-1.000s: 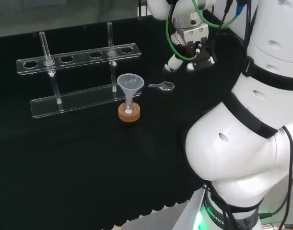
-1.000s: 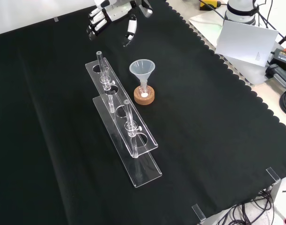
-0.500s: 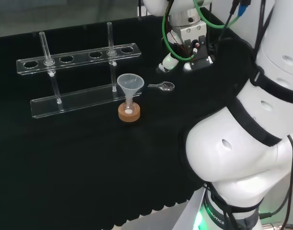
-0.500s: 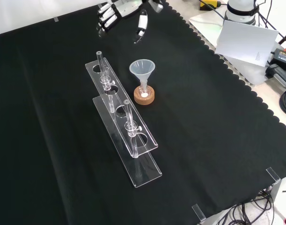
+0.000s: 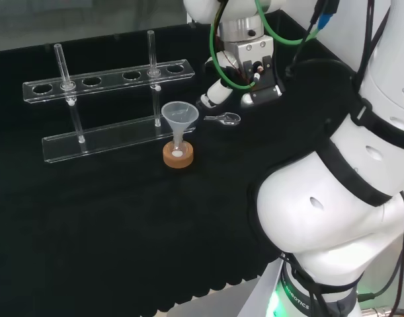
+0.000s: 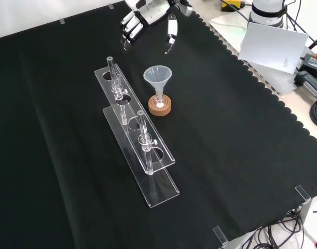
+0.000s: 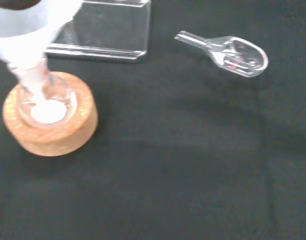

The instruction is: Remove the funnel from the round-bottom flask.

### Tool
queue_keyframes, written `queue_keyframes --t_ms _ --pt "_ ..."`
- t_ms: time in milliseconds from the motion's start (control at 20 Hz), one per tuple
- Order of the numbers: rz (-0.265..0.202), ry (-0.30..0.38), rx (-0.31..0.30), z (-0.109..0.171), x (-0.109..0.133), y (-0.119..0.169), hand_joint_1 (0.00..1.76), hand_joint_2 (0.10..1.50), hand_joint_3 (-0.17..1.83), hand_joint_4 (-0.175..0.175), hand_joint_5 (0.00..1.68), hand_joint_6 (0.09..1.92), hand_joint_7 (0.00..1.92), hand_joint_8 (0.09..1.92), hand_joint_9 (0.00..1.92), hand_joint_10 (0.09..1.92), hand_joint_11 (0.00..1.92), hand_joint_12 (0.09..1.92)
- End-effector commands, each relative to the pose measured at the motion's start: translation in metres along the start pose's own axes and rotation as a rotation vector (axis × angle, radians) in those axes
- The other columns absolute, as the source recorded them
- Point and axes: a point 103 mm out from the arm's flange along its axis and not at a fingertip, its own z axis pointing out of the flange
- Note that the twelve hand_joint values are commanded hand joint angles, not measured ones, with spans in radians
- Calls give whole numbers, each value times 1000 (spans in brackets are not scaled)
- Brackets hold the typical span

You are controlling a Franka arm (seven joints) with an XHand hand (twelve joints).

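At the centre of your front view, the translucent funnel [image 6: 157,76] stands upright in the flask [image 6: 159,102] on its cork ring [image 6: 161,107]; the robot hand [image 6: 150,13], at the top of the frame, is open and empty.

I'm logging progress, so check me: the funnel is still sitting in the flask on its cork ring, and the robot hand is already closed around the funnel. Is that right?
Not quite. The funnel does sit in the flask on its cork ring, but the robot hand is not closed around it. The front view shows the robot hand open, above the cloth and apart from the funnel, holding nothing.
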Motion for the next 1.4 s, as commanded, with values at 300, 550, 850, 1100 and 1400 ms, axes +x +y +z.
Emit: queue_keyframes --t_ms 300,550,850,1100,1400 --pt "-126 16 -13 3 34 -2 544 653 364 -50 234 87 25 707 344 747 193 1470" --pt "-156 34 23 9 47 2 499 645 303 -50 219 87 11 709 290 789 224 1484" --pt "-190 -6 74 16 66 9 481 662 234 -49 166 87 0 558 170 850 211 1501" --pt "-218 -71 135 16 76 15 560 654 176 -47 71 87 0 275 53 905 181 1527" --pt "-219 -151 150 18 80 23 802 642 296 -49 87 87 0 184 40 914 181 1525"
